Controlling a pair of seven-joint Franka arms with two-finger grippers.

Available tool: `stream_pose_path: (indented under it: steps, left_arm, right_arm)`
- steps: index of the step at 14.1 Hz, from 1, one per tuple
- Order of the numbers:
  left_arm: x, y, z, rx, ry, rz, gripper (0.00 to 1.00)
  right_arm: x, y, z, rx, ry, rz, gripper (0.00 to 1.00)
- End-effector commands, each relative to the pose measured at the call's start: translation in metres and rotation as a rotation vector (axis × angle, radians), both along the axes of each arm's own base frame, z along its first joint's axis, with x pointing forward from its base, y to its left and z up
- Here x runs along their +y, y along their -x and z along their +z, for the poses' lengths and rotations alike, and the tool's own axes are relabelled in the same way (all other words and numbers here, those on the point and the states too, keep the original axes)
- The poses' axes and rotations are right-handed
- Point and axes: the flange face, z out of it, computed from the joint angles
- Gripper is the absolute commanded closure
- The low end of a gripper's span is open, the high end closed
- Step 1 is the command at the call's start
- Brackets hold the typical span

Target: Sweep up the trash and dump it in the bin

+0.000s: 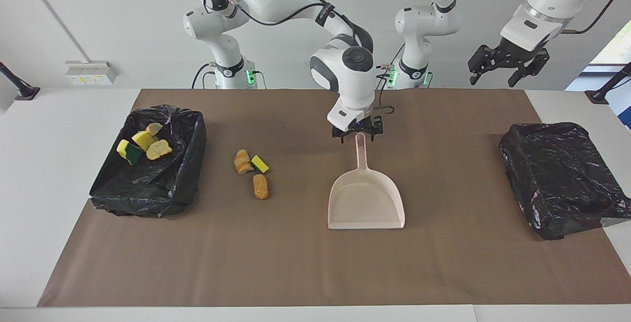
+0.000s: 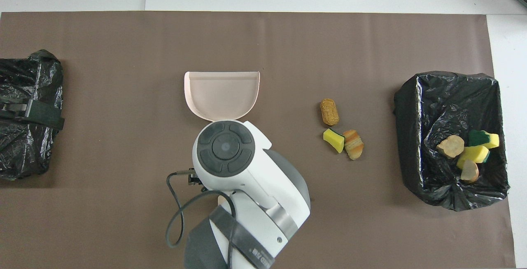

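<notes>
**Lying loose: three scraps between bin and dustpan**

Three pieces of trash (image 1: pixel 252 173) sit on the table (image 1: pixel 296 263) — a tan chunk (image 1: pixel 260 186) lying lengthwise away from the robots, a yellow sponge piece (image 1: pixel 260 163) and a striped bread chunk (image 1: pixel 241 161) side by side nearer them. Four more scraps (image 1: pixel 143 144) lie in the black-lined bin (image 1: pixel 148 198) toward the right arm's end. The right pincer (image 1: pixel 358 132) is open above the dustpan (image 1: pixel 366 201) handle tip, holding nothing. The dustpan mouth points away from the robots. The left pincer (image 1: pixel 508 68) waits raised, fingers spread, above a second black bag (image 1: pixel 562 179).
</notes>
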Motion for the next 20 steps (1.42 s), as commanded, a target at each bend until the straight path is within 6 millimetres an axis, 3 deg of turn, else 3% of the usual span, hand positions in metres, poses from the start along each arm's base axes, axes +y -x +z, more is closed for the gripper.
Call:
stream_pose_path:
  steps: [1,4,8,12,14,16,17,20]
  left_arm:
    - [-0.009,0.000,-0.001,-0.050,-0.004,0.020,0.00]
    - [-0.033,-0.012,-0.029,-0.090,0.003,0.003,0.00]
    - [-0.114,-0.012,-0.114,-0.121,0.019,-0.058,0.00]
    - [-0.208,-0.004,-0.208,-0.084,0.024,-0.068,0.00]
    - [-0.226,-0.004,-0.240,-0.089,0.032,-0.028,0.00]
    - [-0.245,0.012,-0.280,-0.060,0.021,-0.060,0.00]
    - [-0.244,0.014,-0.290,-0.074,0.029,-0.053,0.00]
    - [-0.243,0.014,-0.292,-0.084,0.034,-0.050,0.00]
  right_arm:
    - [-0.007,0.073,-0.018,0.045,0.013,-0.016,0.00]
    - [-0.022,0.134,-0.045,0.055,-0.020,-0.015,0.00]
    - [-0.009,0.197,-0.104,0.053,-0.020,-0.022,0.00]
    - [-0.008,0.201,-0.120,0.046,-0.022,-0.019,0.00]
    - [-0.005,0.201,-0.127,0.039,-0.029,-0.022,0.00]
    - [0.000,0.207,-0.135,0.033,-0.036,-0.014,0.01]
    - [0.002,0.209,-0.134,0.032,-0.037,-0.009,0.08]
    - [-0.002,0.214,-0.136,0.032,-0.030,-0.002,0.60]
